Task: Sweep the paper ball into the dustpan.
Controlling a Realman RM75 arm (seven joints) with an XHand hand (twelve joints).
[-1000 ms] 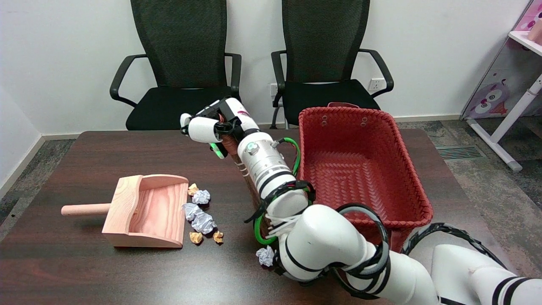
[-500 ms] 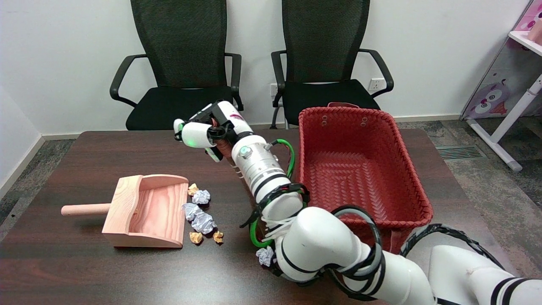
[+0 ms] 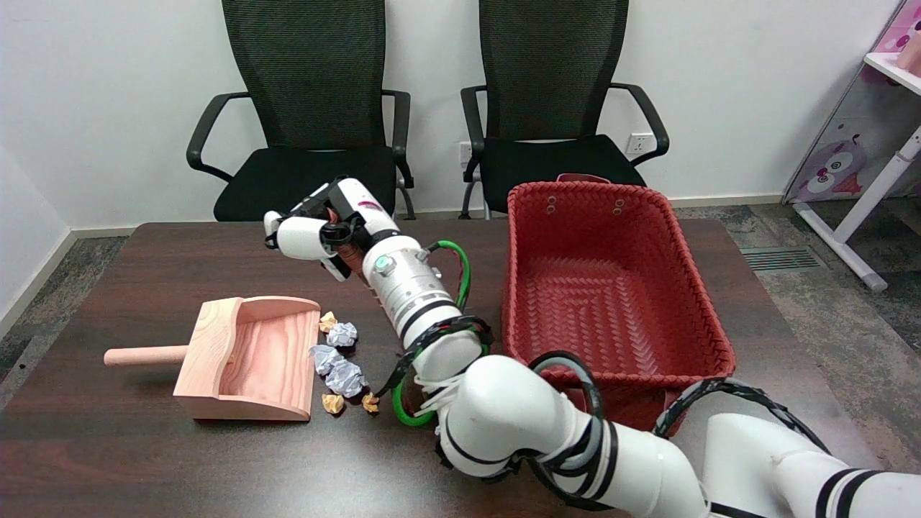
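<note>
Right hand point(image 3: 320, 229) is up over the far-middle part of the dark wood table point(image 3: 144, 460), fingers wrapped around a brown handle point(image 3: 350, 253) that runs down behind the forearm; the lower end of that tool is hidden by the arm, so I can't tell what it touches or whether it reaches the tabletop. The grip looks closed and firm, with the thumb side facing the camera. Wooden dustpan point(image 3: 248, 357) lies flat at left-centre with its open mouth facing right and its round handle pointing left. Paper balls sit in a loose cluster just outside the mouth: a white paper ball point(image 3: 342, 334) near the pan's far corner, with a small tan scrap point(image 3: 328, 321) touching the lip beside it; two more white crumpled balls point(image 3: 337, 368) close together at mid-mouth, the left one at or on the pan's edge; two tan scraps point(image 3: 333, 403) at the near corner, the right-hand one just beside the arm's green cable point(image 3: 403, 410). None of the balls is clearly inside the pan. Red woven basket point(image 3: 691, 302) stands on the right side of the table, well apart from the cluster. Two black office chairs point(image 3: 309, 108) stand behind the table against the wall.
</note>
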